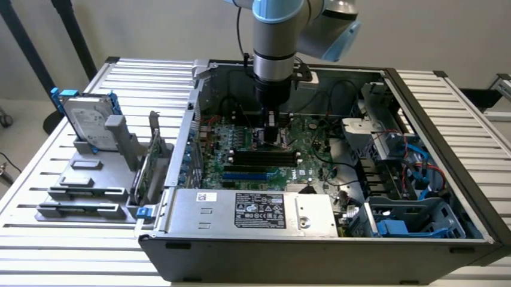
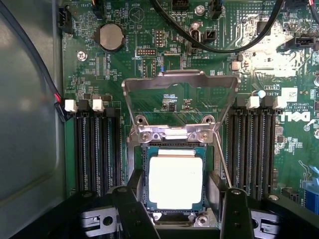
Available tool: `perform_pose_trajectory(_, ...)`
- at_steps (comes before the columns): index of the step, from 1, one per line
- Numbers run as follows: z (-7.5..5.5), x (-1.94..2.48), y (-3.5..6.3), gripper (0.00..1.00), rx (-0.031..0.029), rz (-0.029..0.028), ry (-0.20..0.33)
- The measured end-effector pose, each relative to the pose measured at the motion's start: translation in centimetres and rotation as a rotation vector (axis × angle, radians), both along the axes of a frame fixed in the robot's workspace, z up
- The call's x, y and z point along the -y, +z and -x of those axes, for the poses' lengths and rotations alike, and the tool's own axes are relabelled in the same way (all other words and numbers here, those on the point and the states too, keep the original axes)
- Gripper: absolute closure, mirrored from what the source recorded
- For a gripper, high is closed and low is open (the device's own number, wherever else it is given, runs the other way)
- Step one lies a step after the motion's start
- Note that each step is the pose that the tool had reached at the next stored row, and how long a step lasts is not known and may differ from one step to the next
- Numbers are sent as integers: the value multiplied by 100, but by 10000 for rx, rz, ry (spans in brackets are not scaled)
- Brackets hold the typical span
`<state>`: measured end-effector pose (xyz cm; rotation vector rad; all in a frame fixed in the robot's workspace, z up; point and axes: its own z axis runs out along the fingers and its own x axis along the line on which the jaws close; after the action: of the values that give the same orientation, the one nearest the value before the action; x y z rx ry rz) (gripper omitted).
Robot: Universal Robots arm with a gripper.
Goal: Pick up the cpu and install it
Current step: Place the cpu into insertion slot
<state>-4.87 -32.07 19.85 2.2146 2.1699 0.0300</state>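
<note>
The cpu (image 2: pixel 175 179), a flat square chip with a pale silvery top, lies flat inside the motherboard socket (image 2: pixel 145 164). The socket's metal load plate (image 2: pixel 179 79) stands swung open beyond it. My gripper (image 2: pixel 180 194) hovers right over the chip, open, with one dark finger (image 2: pixel 130 199) on each side of it; the far finger stands clear of the chip's edge. In the exterior view the gripper (image 1: pixel 271 137) reaches straight down into the open computer case onto the green motherboard (image 1: pixel 307 155), hiding the chip there.
Memory slots (image 2: pixel 94 149) flank the socket on both sides, and black cables (image 2: pixel 219 47) cross the board beyond it. The power supply (image 1: pixel 248 212) lines the case front. Outside the case on the exterior view's left, a grey fixture (image 1: pixel 88 179) holds a silver hard drive (image 1: pixel 88 122).
</note>
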Motion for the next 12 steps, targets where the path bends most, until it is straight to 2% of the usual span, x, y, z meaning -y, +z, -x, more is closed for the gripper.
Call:
perform_pose_trajectory(5,0,0,0,38,-16,174,109)
perform_pose_trajectory(7,0,0,0,38,-21,227,167)
perform_pose_trajectory(12,0,-6,1,38,-21,248,435)
